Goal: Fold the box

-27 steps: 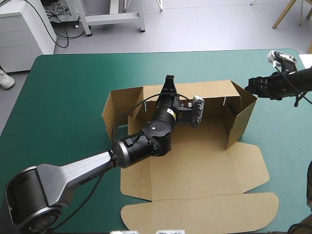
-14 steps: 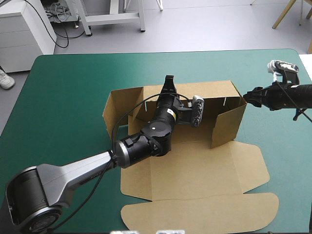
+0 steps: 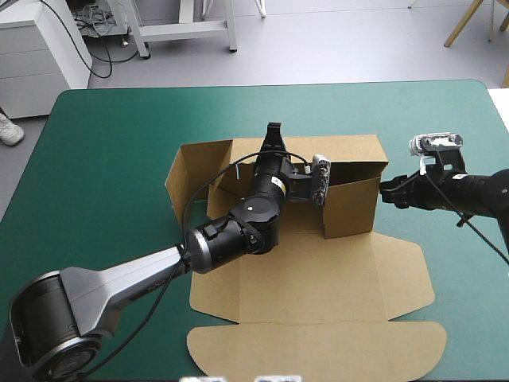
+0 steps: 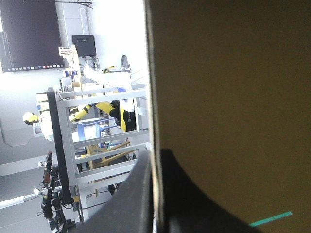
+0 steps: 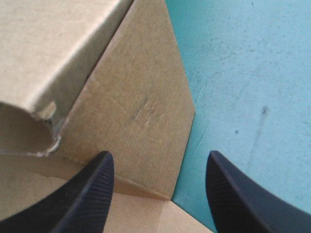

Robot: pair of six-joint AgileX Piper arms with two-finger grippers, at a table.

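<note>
The brown box [image 3: 318,278] lies in the middle of the teal-green table with its back wall [image 3: 350,147] raised. My left gripper [image 3: 274,134] reaches over the base and is shut on the top edge of that wall; in the left wrist view the board [image 4: 228,97] runs between the fingers of the left gripper [image 4: 155,194]. The right side wall [image 3: 350,208] is swung inward across the base. My right gripper [image 3: 386,191] sits just outside its outer end. In the right wrist view that gripper [image 5: 158,187] is open, with the wall's corner [image 5: 141,111] ahead of it.
The left side flap [image 3: 191,171] stands angled outward. The lid panel [image 3: 318,350] lies flat toward the near edge, and a side flap [image 3: 406,270] lies flat at the right. Bare teal-green cover [image 3: 111,159] stretches to the left and behind the box.
My right gripper has moved left and nearer, and the right side wall has swung inward over the base. The box has shifted slightly left. The left arm has stayed put.
</note>
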